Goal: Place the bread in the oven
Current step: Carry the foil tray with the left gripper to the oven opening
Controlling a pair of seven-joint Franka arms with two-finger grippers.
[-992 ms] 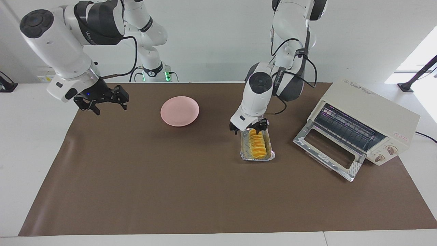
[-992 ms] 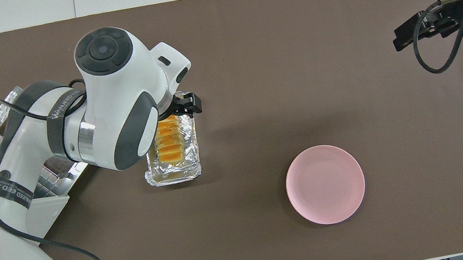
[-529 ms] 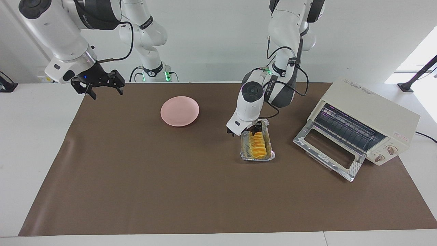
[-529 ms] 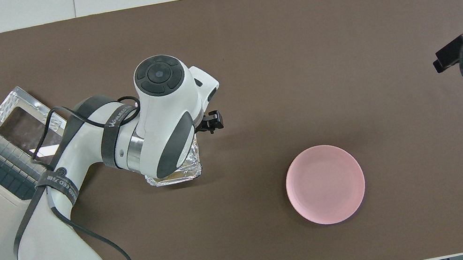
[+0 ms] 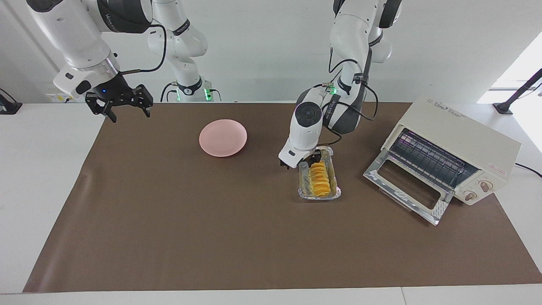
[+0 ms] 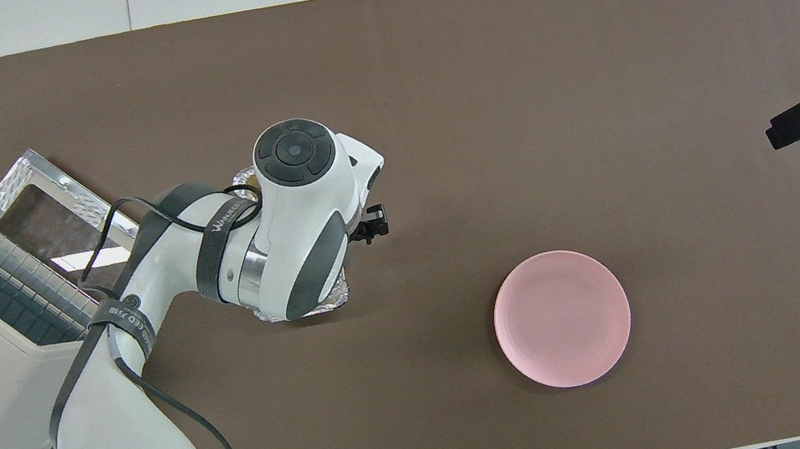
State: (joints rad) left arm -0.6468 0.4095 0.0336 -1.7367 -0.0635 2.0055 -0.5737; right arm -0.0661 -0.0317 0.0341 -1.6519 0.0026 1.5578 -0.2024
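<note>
right gripper (image 5: 120, 106): pulled back and up over the last second, now hanging over the mat's edge at the right arm's end. fingers spread wide, holding nothing. that arm is just waiting.

pink plate (image 5: 223, 137): hasn't moved, bare, not involved.

left gripper (image 5: 298, 162): this is the one that changed. a second ago it sat square over the robot-side end of the bread (image 5: 319, 180). since then it has slid a little toward the right arm's end and the wrist has rolled. now it's low at the robot-side corner of the foil tray (image 5: 334, 192). fingers look spread. one seems to sit inside the tray by the loaf's end, the other outside the tray wall. can't tell if either is touching. from overhead the arm hides the loaf entirely.

bread: lying in the tray on the mat, same spot, not lifted. tray hasn't shifted either.

oven (image 5: 461, 140): at the left arm's end of the table, beside the tray but apart from it. door (image 5: 406, 186) is dropped open, rack showing, nothing inside.

my read: no grasp yet. it looks like a re-line, possibly onto the tray wall rather than the loaf. closing, lifting and the carry to the oven are all still to do. risk: thin foil could crumple or drag if pinched.
</note>
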